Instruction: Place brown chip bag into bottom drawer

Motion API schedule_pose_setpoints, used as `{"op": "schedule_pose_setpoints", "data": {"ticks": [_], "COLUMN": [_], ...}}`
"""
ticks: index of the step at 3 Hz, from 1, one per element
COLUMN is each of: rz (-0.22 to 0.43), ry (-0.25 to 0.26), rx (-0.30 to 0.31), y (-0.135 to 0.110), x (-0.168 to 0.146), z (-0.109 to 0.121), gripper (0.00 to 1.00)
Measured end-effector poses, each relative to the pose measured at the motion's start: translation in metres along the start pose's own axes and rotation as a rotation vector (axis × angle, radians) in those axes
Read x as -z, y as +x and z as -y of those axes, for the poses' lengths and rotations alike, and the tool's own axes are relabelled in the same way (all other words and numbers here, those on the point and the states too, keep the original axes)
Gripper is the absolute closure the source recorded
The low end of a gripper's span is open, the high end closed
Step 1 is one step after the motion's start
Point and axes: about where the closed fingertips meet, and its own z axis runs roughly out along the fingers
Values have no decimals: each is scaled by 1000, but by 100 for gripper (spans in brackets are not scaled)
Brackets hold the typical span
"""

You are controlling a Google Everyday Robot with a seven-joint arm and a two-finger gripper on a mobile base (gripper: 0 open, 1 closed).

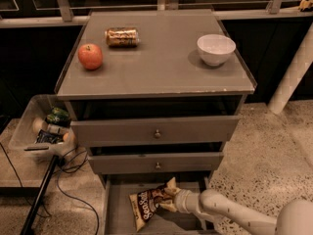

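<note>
Brown chip bag (149,202) lies tilted in open bottom drawer (117,215), end effector (177,199) seemingly at its tan end.

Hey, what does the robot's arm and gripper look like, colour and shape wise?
The arm is cream-white, built of smooth rounded tubular segments with a bulbous joint and a larger domed shell at the lower right corner. No cables or labels show on it. The gripper, the same pale colour, sits over the bottom drawer at the brown chip bag's right end.
</note>
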Motion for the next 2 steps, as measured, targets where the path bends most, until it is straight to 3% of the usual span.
{"op": "schedule_pose_setpoints", "data": {"ticks": [1,2], "rz": [0,0], "ry": [0,0], "rx": [0,0], "y": [0,0], "x": [0,0], "z": [0,0], "gripper": [0,0]}}
